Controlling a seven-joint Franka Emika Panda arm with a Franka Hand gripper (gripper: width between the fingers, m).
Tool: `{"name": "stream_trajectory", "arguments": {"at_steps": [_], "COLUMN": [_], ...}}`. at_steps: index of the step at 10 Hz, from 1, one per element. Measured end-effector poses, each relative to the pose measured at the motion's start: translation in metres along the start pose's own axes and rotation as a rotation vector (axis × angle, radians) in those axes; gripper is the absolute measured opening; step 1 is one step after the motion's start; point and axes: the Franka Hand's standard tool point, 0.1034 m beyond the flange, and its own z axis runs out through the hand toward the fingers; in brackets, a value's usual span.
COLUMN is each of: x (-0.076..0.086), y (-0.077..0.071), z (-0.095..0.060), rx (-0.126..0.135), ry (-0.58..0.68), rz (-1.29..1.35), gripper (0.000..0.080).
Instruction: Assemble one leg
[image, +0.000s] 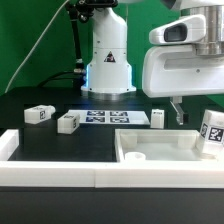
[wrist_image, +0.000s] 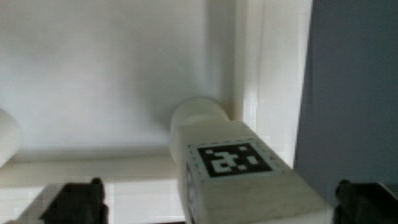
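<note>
A leg (wrist_image: 228, 160), a small white block with a square tag on its face, stands in a corner of the large white rimmed square piece (wrist_image: 107, 90). My gripper (wrist_image: 217, 205) is open above it, with one dark finger (wrist_image: 71, 203) on each side of the leg and a gap only to the left one. In the exterior view my gripper (image: 178, 113) hangs over the rimmed piece (image: 160, 150), and this leg (image: 211, 135) stands at its right end. Three more legs lie on the black table (image: 40, 114), (image: 68, 122), (image: 158, 118).
The marker board (image: 112, 118) lies flat between the loose legs. The robot base (image: 108, 65) stands behind it. A low white wall (image: 90, 178) runs along the front of the table and up the exterior view's left.
</note>
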Motion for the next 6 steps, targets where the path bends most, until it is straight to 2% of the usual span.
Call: {"name": "stream_trajectory", "arguments": {"at_steps": [1, 3, 4, 5, 6], "x": [0.0000, 0.0000, 0.0002, 0.0001, 0.0000], "y": [0.0001, 0.0001, 0.0014, 0.0018, 0.0017], "z": [0.0000, 0.0000, -0.0001, 0.0001, 0.0002], "rx": [0.000, 0.000, -0.001, -0.001, -0.001], "ry": [0.000, 0.000, 0.000, 0.000, 0.000], "rz": [0.000, 0.000, 0.001, 0.013, 0.042], "gripper": [0.0649, 0.0384, 0.0384, 0.0291, 0.0291]}}
